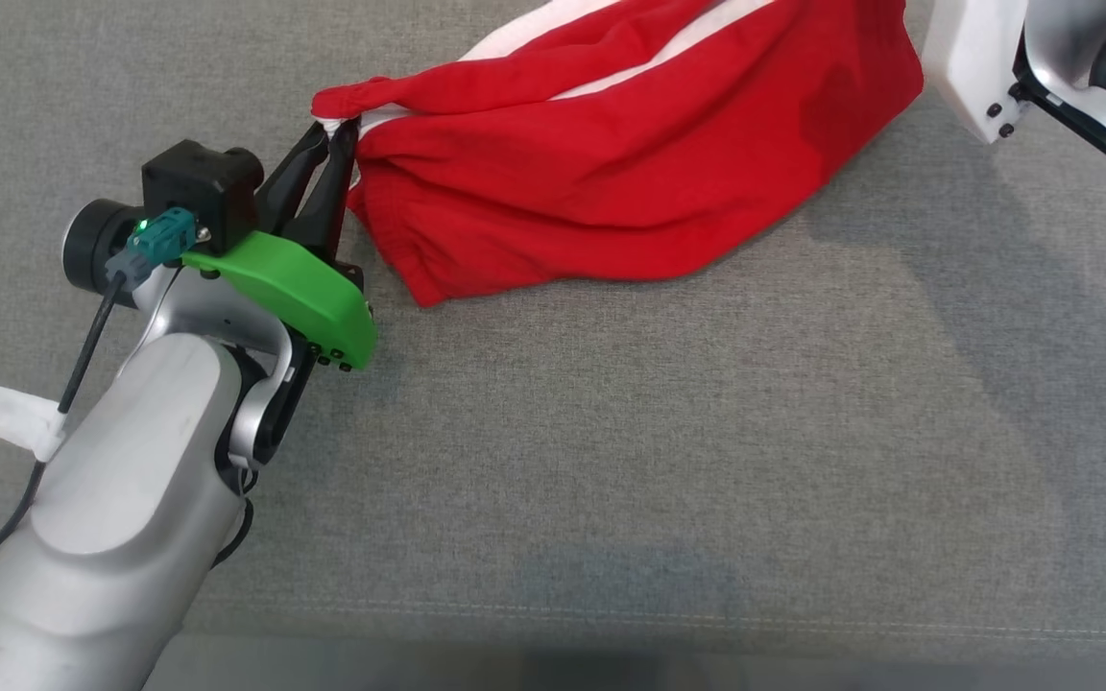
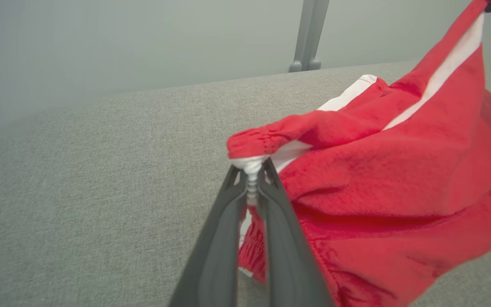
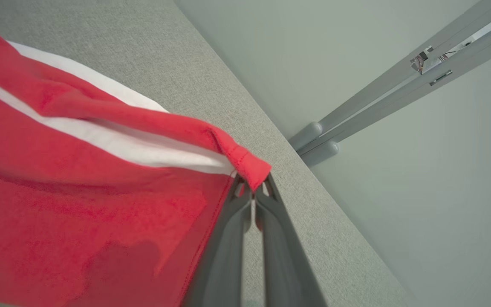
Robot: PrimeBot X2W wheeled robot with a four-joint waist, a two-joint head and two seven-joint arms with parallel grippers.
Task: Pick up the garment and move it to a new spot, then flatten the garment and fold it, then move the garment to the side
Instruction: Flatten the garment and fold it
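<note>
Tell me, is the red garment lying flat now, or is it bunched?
Bunched, not flat. The garment sags in folds between the left tool and the right tool, each shut on one end.

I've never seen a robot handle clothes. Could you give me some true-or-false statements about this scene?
1. The left gripper is shut on a corner of the red garment. True.
2. The right gripper is open and holds nothing. False: it is shut on the garment's other end.
3. The garment has white stripes. True.
4. The garment lies folded flat on the grey surface. False: it is bunched up between the grippers.
</note>
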